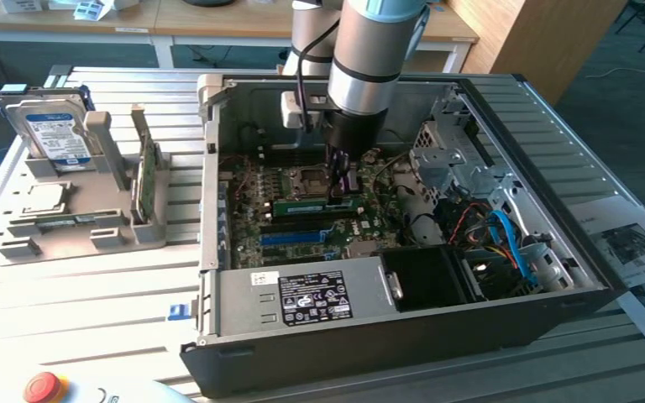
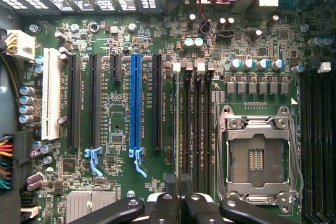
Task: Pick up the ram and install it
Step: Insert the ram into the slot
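Observation:
The ram (image 1: 313, 204) is a slim green stick lying level just above the motherboard (image 1: 258, 220) inside the open computer case (image 1: 412, 336). My gripper (image 1: 339, 191) reaches down from above and is shut on the stick near its end on the exterior view's right. In the wrist view my black fingertips (image 2: 172, 199) are pressed together over the row of dark memory slots (image 2: 197, 124), beside the empty CPU socket (image 2: 257, 156). The stick itself is edge-on there and hard to make out.
A grey holder (image 1: 70, 235) on the exterior view's left carries a hard drive (image 1: 54, 134), an upright green expansion card (image 1: 144, 172) and a CPU chip (image 1: 43, 197). The power supply (image 1: 300, 298), drive cage (image 1: 452, 159), cables (image 1: 502, 231) and blue slot (image 2: 135, 103) crowd the case.

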`<control>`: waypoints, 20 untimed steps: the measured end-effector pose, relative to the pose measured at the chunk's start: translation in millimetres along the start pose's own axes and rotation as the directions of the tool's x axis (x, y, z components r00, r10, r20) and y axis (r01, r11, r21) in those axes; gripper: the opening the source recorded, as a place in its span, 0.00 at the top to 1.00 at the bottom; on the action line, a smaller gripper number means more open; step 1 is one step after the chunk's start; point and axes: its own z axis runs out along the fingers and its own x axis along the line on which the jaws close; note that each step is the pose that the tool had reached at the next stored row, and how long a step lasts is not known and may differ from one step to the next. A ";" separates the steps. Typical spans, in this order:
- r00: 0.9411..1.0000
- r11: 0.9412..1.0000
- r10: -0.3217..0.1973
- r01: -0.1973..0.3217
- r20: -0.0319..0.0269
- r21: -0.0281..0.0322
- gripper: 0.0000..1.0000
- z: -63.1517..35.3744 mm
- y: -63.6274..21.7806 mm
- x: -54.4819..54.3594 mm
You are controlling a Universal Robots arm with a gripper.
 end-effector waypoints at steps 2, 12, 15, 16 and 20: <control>1.000 1.000 0.001 -0.001 0.000 0.000 0.88 0.0 0.0 0.0; 1.000 1.000 0.007 -0.007 0.000 0.000 0.88 0.0 0.5 0.0; 1.000 1.000 0.007 -0.007 0.000 0.000 0.88 0.2 1.0 0.1; 1.000 1.000 0.007 -0.007 0.000 0.000 0.88 0.4 1.0 0.1; 1.000 1.000 0.007 -0.007 0.000 0.000 0.88 1.2 1.0 0.0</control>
